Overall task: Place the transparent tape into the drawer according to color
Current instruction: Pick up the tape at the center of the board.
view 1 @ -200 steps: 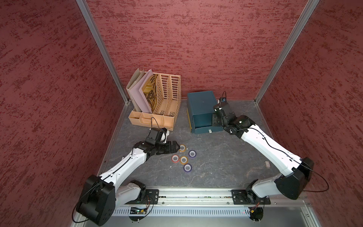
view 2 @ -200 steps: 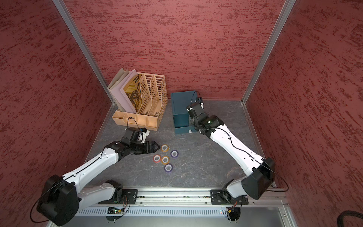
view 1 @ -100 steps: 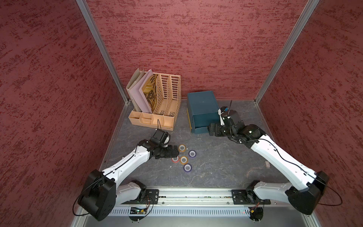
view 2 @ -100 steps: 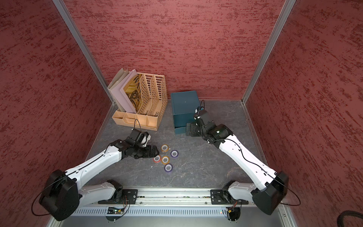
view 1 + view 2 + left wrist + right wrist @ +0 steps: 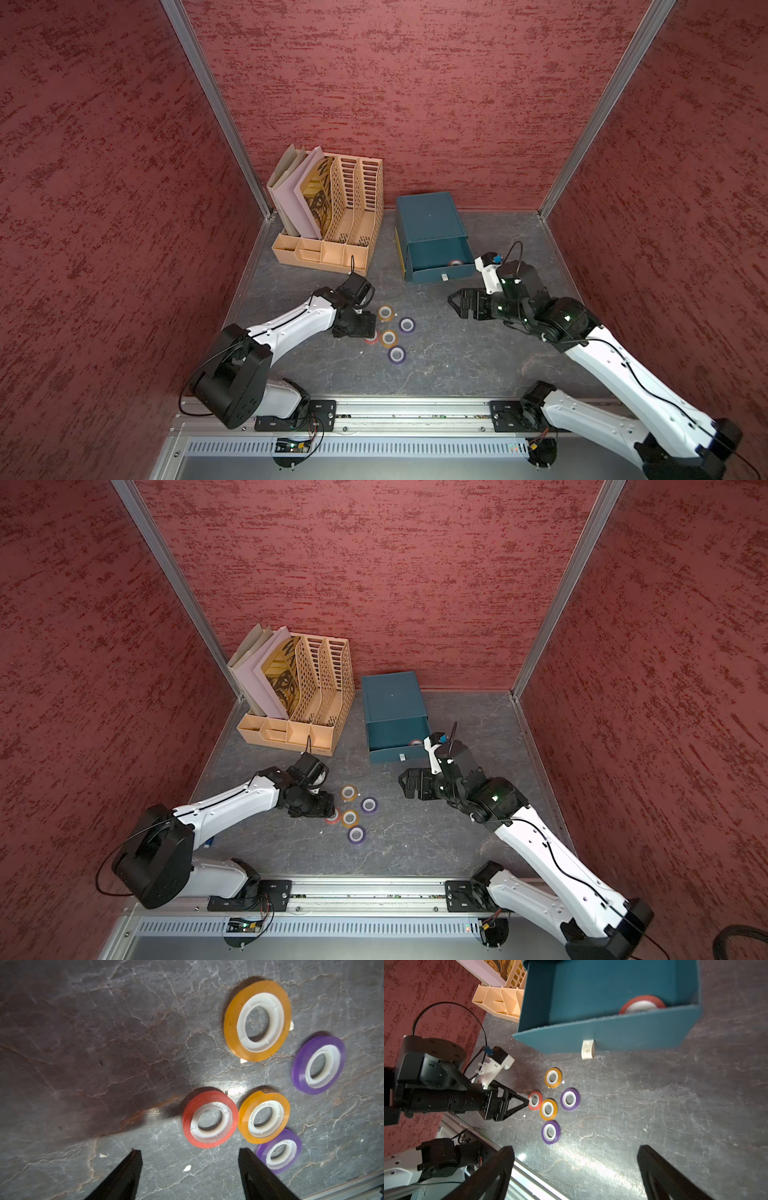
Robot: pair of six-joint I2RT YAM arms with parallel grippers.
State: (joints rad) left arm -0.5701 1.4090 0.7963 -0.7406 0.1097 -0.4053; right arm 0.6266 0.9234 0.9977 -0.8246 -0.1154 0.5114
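Where the tape lies: on the grey tabletop, a red roll just beside an orange roll, another orange roll and two purple rolls near; a second red roll sits in the drawer.
Teal chest: one drawer pulled out.
Left gripper: jaws apart, empty, just short of the red roll.
Right gripper: jaws wide, empty, near the drawer front.

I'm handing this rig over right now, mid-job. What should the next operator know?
Left gripper: open, empty, just short of the red roll on the table.
Right gripper: open, empty, clear of the drawer.
Done: second red roll lies in the pulled-out drawer.
Remaining: red roll, two orange rolls, two purple rolls, to sort by color.
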